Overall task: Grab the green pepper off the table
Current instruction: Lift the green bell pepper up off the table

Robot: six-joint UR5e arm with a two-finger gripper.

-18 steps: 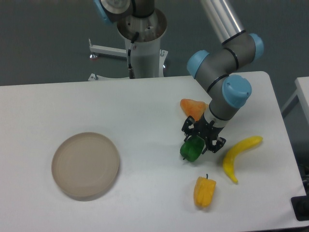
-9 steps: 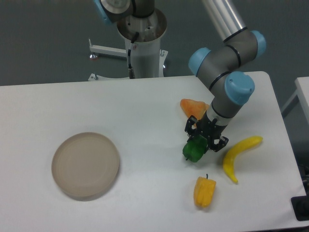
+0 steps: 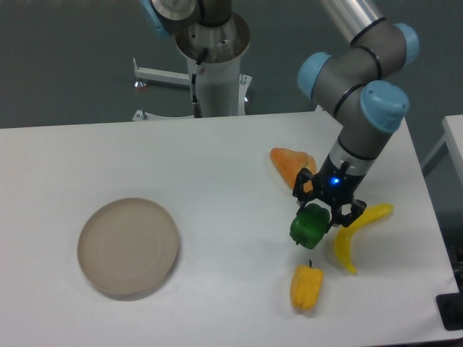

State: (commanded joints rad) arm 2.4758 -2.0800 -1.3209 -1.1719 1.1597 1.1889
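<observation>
On the right side of the white desk (image 3: 217, 159), the gripper (image 3: 320, 219) has its jaws clamped on the green pepper (image 3: 309, 226), between an orange piece (image 3: 289, 160), a yellow banana-shaped fruit (image 3: 356, 231) and a yellow-orange pepper (image 3: 306, 286). A round beige plate (image 3: 128, 246) sits far left.

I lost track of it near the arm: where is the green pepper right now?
The green pepper sits in the claw at the table's right side, between the orange pepper behind it, the banana beside it and the yellow pepper in front.
</observation>
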